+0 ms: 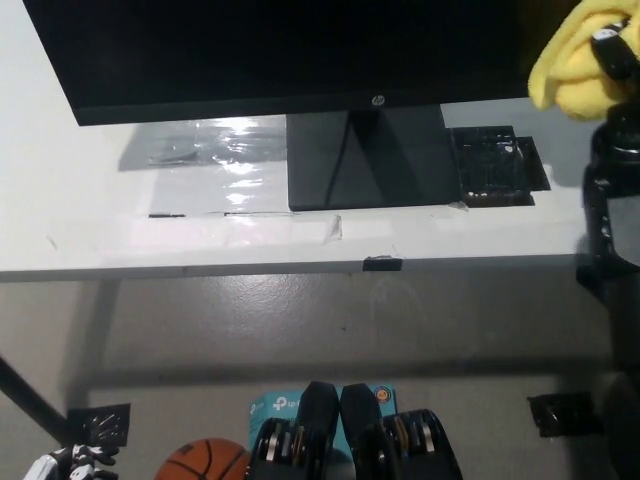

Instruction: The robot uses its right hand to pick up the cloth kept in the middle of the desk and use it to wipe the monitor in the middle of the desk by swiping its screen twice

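Right hand (612,50) is squeezing the bunched yellow cloth (568,70) at the upper right, beside the black monitor (290,50).

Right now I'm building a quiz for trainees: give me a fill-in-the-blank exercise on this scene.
1. The cloth is ____ in colour.
2. The cloth is held in the robot's ____ hand.
3. The monitor stands on a ____ desk.
4. On the floor at lower left lies an orange ____.

Missing words: yellow; right; white; basketball
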You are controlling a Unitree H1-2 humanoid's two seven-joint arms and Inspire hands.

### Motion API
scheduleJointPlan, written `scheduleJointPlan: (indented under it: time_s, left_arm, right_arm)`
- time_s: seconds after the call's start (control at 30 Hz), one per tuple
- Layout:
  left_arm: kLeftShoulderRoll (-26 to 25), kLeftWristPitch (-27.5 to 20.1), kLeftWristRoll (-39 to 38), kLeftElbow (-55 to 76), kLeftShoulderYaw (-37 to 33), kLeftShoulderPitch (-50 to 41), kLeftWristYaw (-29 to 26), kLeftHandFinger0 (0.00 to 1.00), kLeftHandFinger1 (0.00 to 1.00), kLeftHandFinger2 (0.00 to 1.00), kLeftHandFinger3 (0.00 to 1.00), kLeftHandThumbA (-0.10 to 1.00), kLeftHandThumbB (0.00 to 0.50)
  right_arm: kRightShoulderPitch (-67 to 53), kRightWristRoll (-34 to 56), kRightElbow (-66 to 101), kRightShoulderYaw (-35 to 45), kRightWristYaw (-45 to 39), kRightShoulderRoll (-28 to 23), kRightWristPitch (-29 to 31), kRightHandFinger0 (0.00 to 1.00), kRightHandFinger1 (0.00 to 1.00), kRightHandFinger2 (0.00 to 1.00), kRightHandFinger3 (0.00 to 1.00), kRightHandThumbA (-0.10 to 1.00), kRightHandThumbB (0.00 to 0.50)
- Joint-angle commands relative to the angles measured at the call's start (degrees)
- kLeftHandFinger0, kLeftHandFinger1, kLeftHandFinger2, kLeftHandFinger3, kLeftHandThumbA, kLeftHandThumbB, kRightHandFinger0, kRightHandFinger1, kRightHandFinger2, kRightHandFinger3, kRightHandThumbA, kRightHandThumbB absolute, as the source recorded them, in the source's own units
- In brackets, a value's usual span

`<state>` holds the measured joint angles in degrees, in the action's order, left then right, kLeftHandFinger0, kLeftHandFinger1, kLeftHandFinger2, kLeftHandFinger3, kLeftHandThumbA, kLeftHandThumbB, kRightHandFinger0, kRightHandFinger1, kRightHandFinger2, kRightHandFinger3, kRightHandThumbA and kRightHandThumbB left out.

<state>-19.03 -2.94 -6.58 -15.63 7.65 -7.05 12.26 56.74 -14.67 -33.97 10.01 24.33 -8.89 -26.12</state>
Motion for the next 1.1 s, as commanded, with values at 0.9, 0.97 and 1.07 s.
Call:
scheduleJointPlan:
  time_s: [0.9,0.97,1.07]
  left_arm:
    - [-0.5,-1.5,-0.4,-0.4,-0.1,0.5,0.5,0.47,0.54,0.69,0.78,0.43,0.253]
    - [-0.5,-1.2,0.1,0.2,-0.4,0.6,0.4,0.46,0.54,0.7,0.79,0.44,0.243]
    - [-0.4,-1.8,-0.4,-0.7,-0.5,1.2,0.8,0.45,0.52,0.68,0.79,0.43,0.251]
  right_arm:
    - [16.2,-0.5,-2.8,-8.1,5.5,20.2,4.5,0.0,0.0,0.01,0.22,-0.1,0.124]
    - [18.1,-0.1,-4.8,-8.4,6.0,21.4,5.8,0.0,0.0,0.0,0.16,-0.1,0.096]
    - [19.8,0.7,-6.1,-8.2,6.0,22.3,5.9,0.0,0.0,0.01,0.17,-0.1,0.098]
